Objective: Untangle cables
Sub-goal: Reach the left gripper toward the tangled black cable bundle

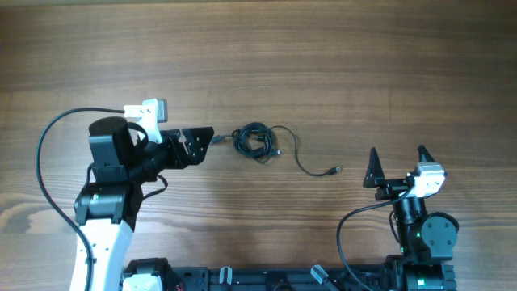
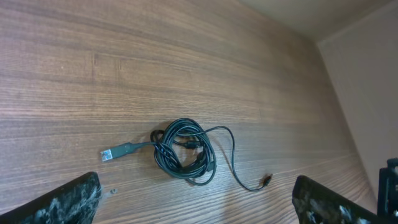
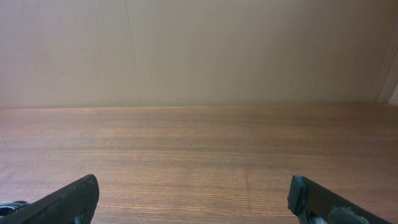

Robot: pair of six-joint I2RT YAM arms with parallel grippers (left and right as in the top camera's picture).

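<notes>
Left tool (image 1: 208,140) spread wide beside the cables (image 1: 257,140): you should pinch the near plug (image 2: 115,154), draw it slowly off the coil (image 2: 183,154); right tool (image 1: 397,153) also spread, idle.

- The place looks like a robot lab or a test bench.
- A left arm (image 1: 109,174) and a right arm (image 1: 422,222) are mounted at the edge of a wood-grain table (image 1: 323,48).
- A plain beige wall (image 3: 199,50) is behind it.

Cables (image 1: 257,139) on table (image 1: 323,48) (just beside left claw (image 1: 212,137)), right claw (image 1: 397,153) well apart.
</notes>
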